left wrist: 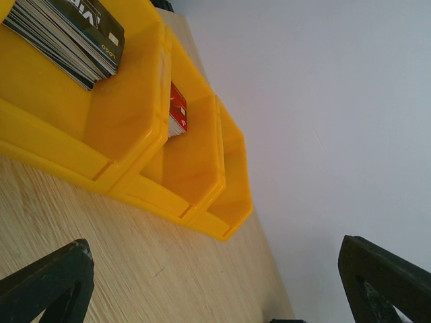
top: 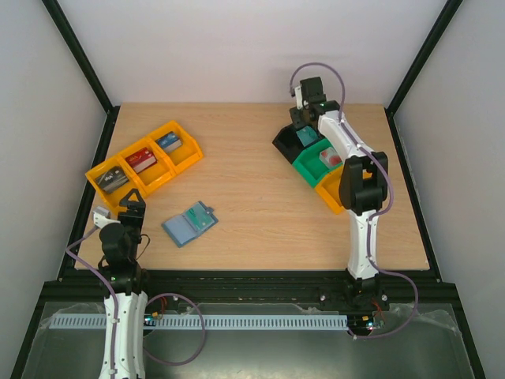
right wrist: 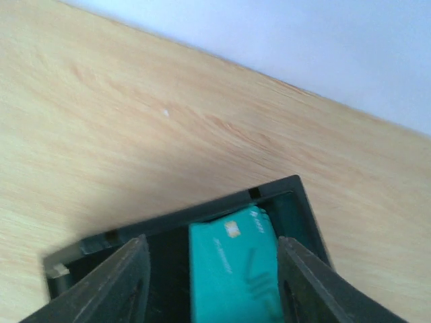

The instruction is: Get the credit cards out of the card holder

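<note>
Wooden surface carries everything. Nearest, left gripper hangs, jaws apart, near the open card holder. Farthest, right gripper jaws stand apart astride a credit card in the black tray: probably drop-off. Next: retract, return to the holder.

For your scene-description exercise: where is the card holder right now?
In the top external view, the card holder lies open left of centre, just in front of the orange trays.

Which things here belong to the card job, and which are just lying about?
Job: card holder, open; teal card on it; another card in the black tray; right gripper over that tray.
Lying about: three orange trays, left; green tray.
</note>
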{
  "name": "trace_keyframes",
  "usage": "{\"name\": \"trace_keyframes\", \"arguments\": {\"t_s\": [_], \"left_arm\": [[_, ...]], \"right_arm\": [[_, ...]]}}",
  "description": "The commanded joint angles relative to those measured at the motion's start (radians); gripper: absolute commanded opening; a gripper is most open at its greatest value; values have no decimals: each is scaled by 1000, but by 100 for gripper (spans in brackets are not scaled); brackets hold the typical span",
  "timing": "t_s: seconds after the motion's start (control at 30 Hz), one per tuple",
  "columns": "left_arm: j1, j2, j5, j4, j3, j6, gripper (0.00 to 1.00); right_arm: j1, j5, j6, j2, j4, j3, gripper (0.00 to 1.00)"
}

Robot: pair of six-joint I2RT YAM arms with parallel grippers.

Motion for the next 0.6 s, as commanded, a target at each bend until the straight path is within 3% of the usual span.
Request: {"name": "trace_keyframes", "arguments": {"t_s": [0.0, 0.27, 0.57], "left_arm": [[5, -16, 2, 7, -14, -6, 99], [6, -35, 3, 7, -17, -6, 99], [6, -43, 2, 4, -17, -9, 100]], "right_arm": [[-9, -69, 385, 11, -2, 61, 43], [-10, -50, 519, 118, -127, 107, 3], [-10, -75, 599, 198, -198, 160, 2]]}}
